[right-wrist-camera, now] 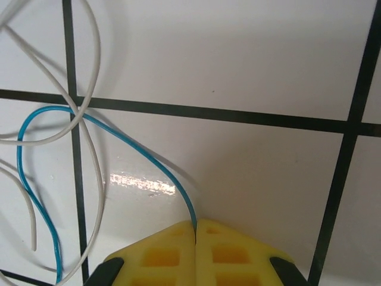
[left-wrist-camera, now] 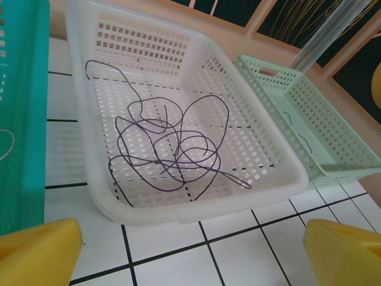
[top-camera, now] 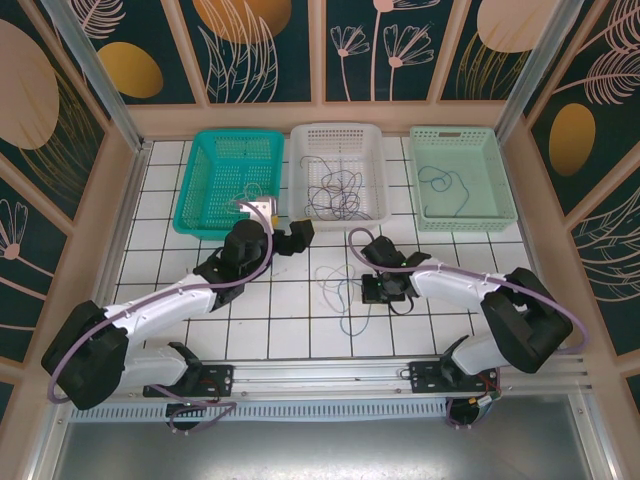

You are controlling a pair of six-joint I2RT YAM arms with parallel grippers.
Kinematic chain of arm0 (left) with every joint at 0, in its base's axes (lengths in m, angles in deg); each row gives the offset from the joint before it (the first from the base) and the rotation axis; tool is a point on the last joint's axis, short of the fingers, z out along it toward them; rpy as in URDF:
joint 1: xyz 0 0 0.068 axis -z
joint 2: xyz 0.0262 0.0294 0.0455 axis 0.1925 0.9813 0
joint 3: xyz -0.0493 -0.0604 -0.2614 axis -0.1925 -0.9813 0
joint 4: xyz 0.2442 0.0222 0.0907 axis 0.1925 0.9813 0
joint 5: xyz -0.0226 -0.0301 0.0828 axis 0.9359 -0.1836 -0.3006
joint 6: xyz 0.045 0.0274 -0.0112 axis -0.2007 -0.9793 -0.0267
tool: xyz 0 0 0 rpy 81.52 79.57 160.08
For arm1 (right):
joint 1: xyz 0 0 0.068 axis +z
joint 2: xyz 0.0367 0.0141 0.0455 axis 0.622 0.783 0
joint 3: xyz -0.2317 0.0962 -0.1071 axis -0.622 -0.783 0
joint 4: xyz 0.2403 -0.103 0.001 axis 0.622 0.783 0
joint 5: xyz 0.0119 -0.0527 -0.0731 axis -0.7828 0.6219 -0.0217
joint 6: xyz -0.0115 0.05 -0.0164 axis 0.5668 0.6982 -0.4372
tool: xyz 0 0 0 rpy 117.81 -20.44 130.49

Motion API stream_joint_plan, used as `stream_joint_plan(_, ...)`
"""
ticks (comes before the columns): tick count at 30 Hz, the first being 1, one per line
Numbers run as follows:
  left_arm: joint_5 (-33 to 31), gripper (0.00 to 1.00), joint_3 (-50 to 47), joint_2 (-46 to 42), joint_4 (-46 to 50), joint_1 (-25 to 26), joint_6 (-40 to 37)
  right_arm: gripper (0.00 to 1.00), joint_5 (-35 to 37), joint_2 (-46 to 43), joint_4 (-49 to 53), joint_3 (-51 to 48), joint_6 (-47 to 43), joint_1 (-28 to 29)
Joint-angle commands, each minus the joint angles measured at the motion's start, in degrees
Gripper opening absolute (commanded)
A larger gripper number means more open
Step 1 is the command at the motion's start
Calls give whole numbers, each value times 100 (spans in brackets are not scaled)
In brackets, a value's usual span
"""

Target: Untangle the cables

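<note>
Okay, R gripper (right-wrist-camera: 196, 229) is down on the tiles, jaws together, pinching the blue cable (right-wrist-camera: 134, 150) right at the tips. Just ahead and left of the jaws it loops across a white cable (right-wrist-camera: 102, 179). It's prob. gripped near its end so it can be dragged clear of that crossing. L gripper (left-wrist-camera: 190, 259) hangs w/ jaws wide apart, nothing between. Ahead of them sits the white basket (left-wrist-camera: 149, 42) holding the purple tangle (left-wrist-camera: 172, 149), likely already put away. No brands or writing readable.
</note>
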Motion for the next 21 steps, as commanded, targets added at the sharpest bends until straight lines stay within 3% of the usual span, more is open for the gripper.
stream_joint_plan(1,-61,95,-35,-105,-54,27,34,0,450,-270,-39,46,-112,6)
stream_joint_plan(11,547,95,6,260,-262,160,-33,0,1583,-1995,380,203,-772,160)
stream_joint_plan(21,1294,91,308,775,-628,499,-468,0,2020,-3241,68,133,-949,181)
